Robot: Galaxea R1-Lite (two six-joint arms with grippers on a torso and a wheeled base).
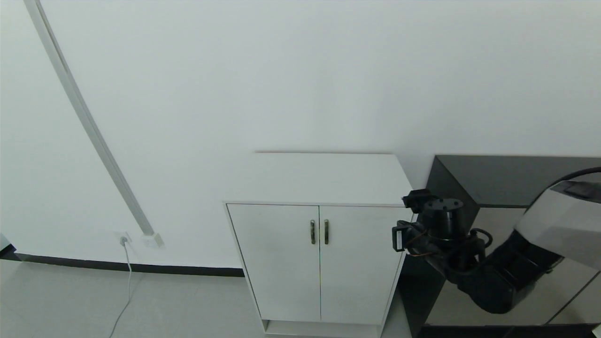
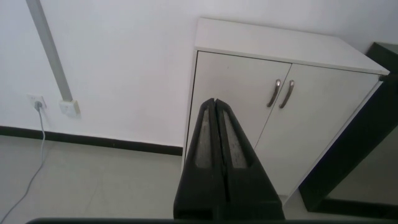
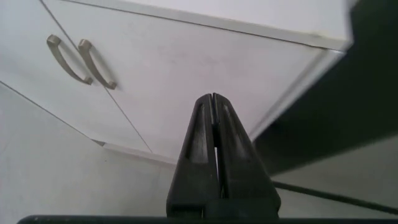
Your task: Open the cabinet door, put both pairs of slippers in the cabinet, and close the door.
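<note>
White box-shaped two-door cabinet (image 1: 281,263) is standing on the floor against the wall, centre of the head view; both doors (image 1: 357,263) are sitting shut and flush; two slim curved metal handles (image 1: 312,232) are sitting upright side by side where the doors meet; cabinet top is lying bare.

Left gripper (image 2: 215,102) is hanging in the air in front of the cabinet, off toward its left front corner and apart from it; its two dark fingers are pressing flat together with no gap, gripping nothing.

Right gripper (image 3: 212,98) is pointing at the right door's lower part near the cabinet's right edge, not touching it; its fingers are also pressing fully together, gripping nothing.

Black right arm (image 1: 493,277) is hanging just beside the cabinet's right side, wrist level with the handles.

Black glossy box-shaped unit (image 1: 507,178) is standing a little apart from the cabinet's right side; white cable duct (image 1: 84,117) is running down the white wall (image 1: 300,70) at a slant to a small box; white wall socket (image 1: 123,238) is sitting beside that box; grey cable (image 1: 127,281) is trailing from the socket onto the pale grey floor (image 1: 70,300); black skirting strip (image 1: 178,270) is running along the wall base.
</note>
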